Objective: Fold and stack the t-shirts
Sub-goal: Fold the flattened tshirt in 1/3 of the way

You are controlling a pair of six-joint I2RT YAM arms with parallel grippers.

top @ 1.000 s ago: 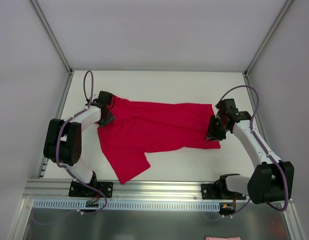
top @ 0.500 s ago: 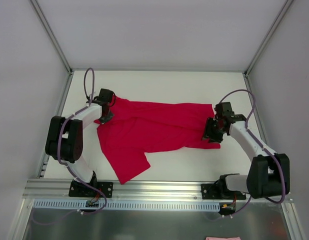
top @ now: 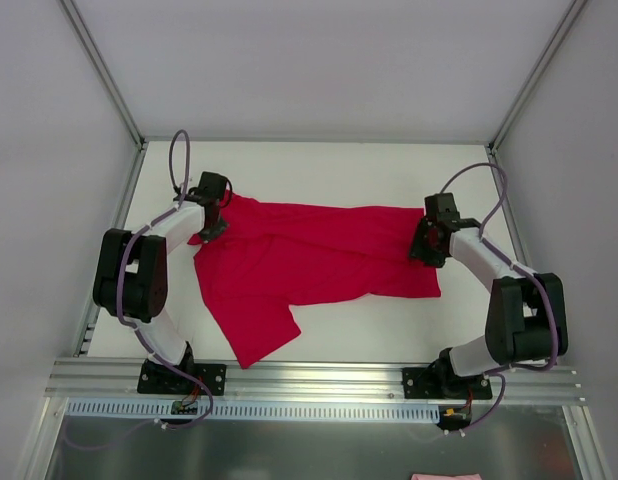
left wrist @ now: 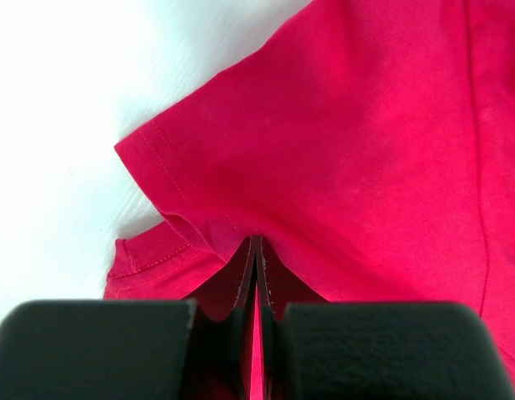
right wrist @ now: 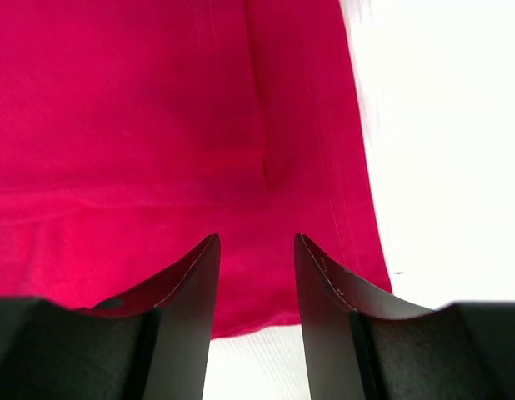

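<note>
One crimson t-shirt (top: 309, 260) lies spread across the white table, a sleeve trailing toward the near edge. My left gripper (top: 211, 224) sits at the shirt's far-left corner. In the left wrist view it (left wrist: 255, 243) is shut, with a thin fold of the t-shirt (left wrist: 366, 150) pinched between its fingers just behind a sleeve hem. My right gripper (top: 427, 244) hangs over the shirt's right edge. The right wrist view shows it (right wrist: 256, 242) open, low over the t-shirt (right wrist: 141, 150), with nothing between its fingers and the stitched hem running to its right.
An aluminium rail (top: 309, 375) carrying both arm bases runs along the near edge. Enclosure posts and white walls close in the left, right and back sides. A small pink piece (top: 444, 477) peeks in at the bottom edge, outside the table.
The left gripper has shut on the shirt's corner and shifted slightly farther back. The right gripper has opened wider and moved back along the shirt's right edge, its elbow swinging slightly inward.
</note>
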